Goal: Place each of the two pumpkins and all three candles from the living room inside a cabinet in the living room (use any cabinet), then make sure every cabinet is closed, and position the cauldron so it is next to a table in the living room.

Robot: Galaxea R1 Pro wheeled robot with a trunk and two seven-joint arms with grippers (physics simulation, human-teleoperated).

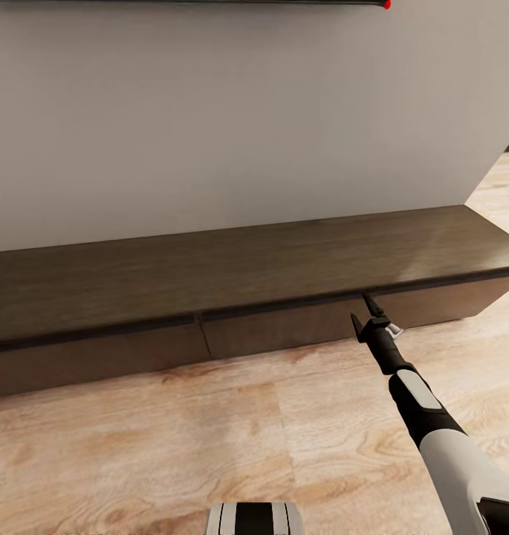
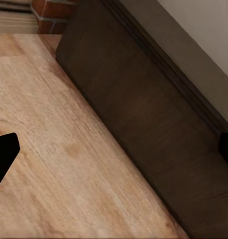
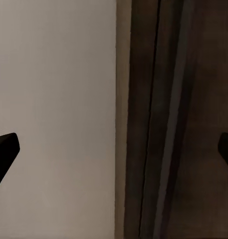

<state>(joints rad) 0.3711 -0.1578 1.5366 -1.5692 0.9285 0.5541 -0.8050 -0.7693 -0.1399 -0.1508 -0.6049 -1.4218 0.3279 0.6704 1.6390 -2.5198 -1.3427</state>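
**Operator:** Cabinet first: the long, low, dark-brown wooden cabinet (image 1: pixel 232 271) runs along the pale wall (image 1: pixel 232 126), from the left edge of my head view almost to the right. Its flat top is bare and its fronts look flush, so I judge it closed.

**Observer:** And going rightward?

**Operator:** There's a seam between two front panels left of centre. Further right, my right gripper (image 1: pixel 366 311) is up at the lip under the top board, touching it or just short of it; I cannot tell which. Its fingers (image 1: pixel 371 303) are spread apart with nothing between them.

**Observer:** How far along are you?

**Operator:** I can't confirm anything as stowed from here. My guess is that I'm about to pull a front open. The pumpkins, candles and cauldron all remain to be accounted for.

**Observer:** Do the wrist cameras add anything?

**Operator:** The left wrist view looks along the light wooden plank floor (image 2: pixel 59 164) and the cabinet front (image 2: pixel 143 114) to some red brickwork (image 2: pixel 51 10) past the cabinet's far end. The left gripper (image 2: pixel 116 152) has dark tips at opposite edges of the view, so it stands wide and empty. The right wrist view gives a close look at the dark gap line (image 3: pixel 149 119) under the top board, with wall beside it.
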